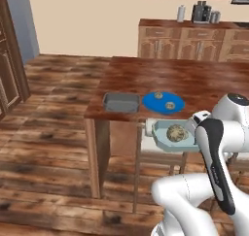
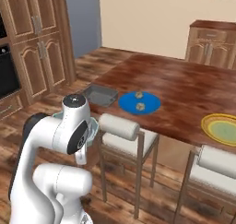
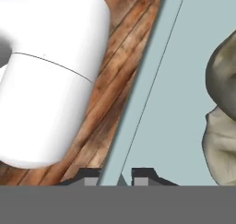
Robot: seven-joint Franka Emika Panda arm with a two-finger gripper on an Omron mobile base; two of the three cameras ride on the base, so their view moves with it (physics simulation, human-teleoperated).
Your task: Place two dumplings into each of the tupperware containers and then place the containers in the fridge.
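Carrying pale blue container [image 1: 171,137] with dumplings [image 1: 175,132], rim clamped by fingers [image 3: 140,174] | next: fridge must be reached, kept level.

Dumplings [image 1: 175,132] in small tub [image 1: 160,133] off table [image 1: 194,79], larger tub [image 1: 120,102] left of plate [image 1: 163,102]

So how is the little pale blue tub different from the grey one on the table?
The pale blue tub is held off the table by the end effector, clamped on its rim; the dark grey tub sits on the table. The blue one carries two dumplings; the grey one looks empty. Blue is smaller. Both are shallow and lidless.
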